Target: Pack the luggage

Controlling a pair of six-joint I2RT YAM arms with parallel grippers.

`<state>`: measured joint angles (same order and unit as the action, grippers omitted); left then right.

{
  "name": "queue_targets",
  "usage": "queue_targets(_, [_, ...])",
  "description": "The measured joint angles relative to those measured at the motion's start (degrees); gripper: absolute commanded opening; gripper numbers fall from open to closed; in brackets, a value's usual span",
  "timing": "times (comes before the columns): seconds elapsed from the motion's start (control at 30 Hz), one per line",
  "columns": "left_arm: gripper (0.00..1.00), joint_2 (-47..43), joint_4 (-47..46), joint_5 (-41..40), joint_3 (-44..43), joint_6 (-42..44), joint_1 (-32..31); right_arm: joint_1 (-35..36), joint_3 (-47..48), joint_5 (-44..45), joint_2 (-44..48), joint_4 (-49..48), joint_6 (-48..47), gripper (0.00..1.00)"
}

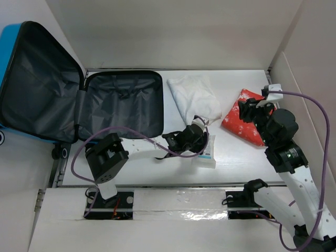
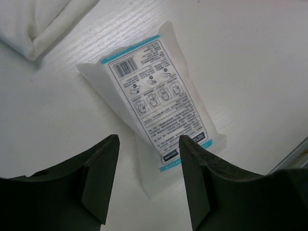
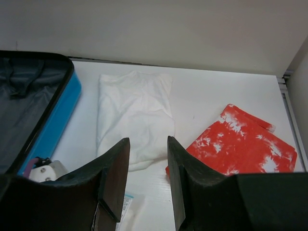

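The blue luggage (image 1: 11, 42) lies open at the left, its dark grey lining (image 1: 123, 105) empty; its blue edge also shows in the right wrist view (image 3: 53, 118). A white wipes packet with a printed label (image 2: 154, 101) lies flat on the table (image 1: 236, 157). My left gripper (image 2: 149, 144) is open and hovers just above the packet's near end, one finger on either side (image 1: 202, 144). My right gripper (image 3: 148, 144) is open and empty. It hangs above the red-and-white cloth (image 1: 247, 118), between it (image 3: 240, 144) and the folded white cloth (image 3: 134, 115).
The folded white cloth (image 1: 193, 97) lies beside the suitcase's right edge, just behind the packet (image 1: 206, 152). White walls enclose the table at the back and right. The suitcase lid (image 1: 37, 79) leans open past the table's left edge.
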<state>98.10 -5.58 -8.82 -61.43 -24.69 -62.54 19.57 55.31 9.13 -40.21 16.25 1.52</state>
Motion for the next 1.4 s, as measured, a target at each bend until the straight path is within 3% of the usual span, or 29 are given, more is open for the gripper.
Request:
queue_targets(0.23, [0.35, 8.0, 0.9, -0.8, -3.7, 0.0, 0.0, 0.0, -1.3, -1.7, -0.4, -0.1, 0.0, 0.43])
queue_targets(0.27, [0.26, 8.9, 0.8, -0.8, -4.1, 0.1, 0.0, 0.0, -1.5, -2.1, -0.4, -0.1, 0.0, 0.43])
queue_targets(0.3, [0.06, 9.6, 0.7, -0.7, -4.5, 0.1, 0.0, 0.0, -1.6, -2.3, -0.4, -0.1, 0.0, 0.43])
queue_targets(0.33, [0.0, 10.2, 0.7, -0.6, -5.2, -0.2, -0.1, 0.0, -1.8, -2.7, -0.3, -0.2, 0.0, 0.43])
queue_targets(0.6, [0.0, 9.0, 0.7, -0.8, -6.1, 0.9, -0.1, 0.0, -2.1, -3.7, 0.6, -0.3, 0.0, 0.43])
queue_targets(0.8, [0.0, -9.8, 0.9, -2.5, -2.6, 1.4, 2.1, 0.0, -2.8, -4.0, 2.3, -0.5, 0.4, 0.43])
queue_targets(0.97, [0.0, -27.9, -4.4, -4.7, -1.2, 1.0, 14.4, 0.0, -3.7, -6.5, 0.7, -1.6, 1.2, 0.43])
queue_targets(1.1, [0.0, -33.4, -7.8, -5.5, 1.0, -0.9, 28.2, 0.0, -3.5, -9.3, -2.7, -1.9, 1.3, 0.43])
queue_targets(1.17, [0.24, -33.1, -8.5, -4.8, 3.1, -3.0, 33.9, 0.0, -3.5, -10.2, -4.2, -1.7, 1.4, 0.44])
queue_targets(1.2, [0.52, -32.7, -8.6, -4.5, 4.5, -3.8, 36.0, 0.0, -3.5, -10.5, -4.4, -1.7, 1.5, 0.44])
queue_targets(1.27, [0.73, -31.1, -8.4, -3.7, 7.9, -6.4, 40.2, 0.0, -3.7, -11.1, -4.0, -1.8, 1.8, 0.45])
queue_targets(1.33, [0.78, -29.7, -8.0, -3.4, 12.1, -9.1, 43.2, 0.0, -3.8, -11.2, -3.0, -1.7, 2.0, 0.46])
queue_targets(1.4, [0.73, -29.6, -7.8, -3.1, 16.6, -11.3, 44.6, 0.0, -3.8, -11.1, -1.9, -1.7, 2.1, 0.46])
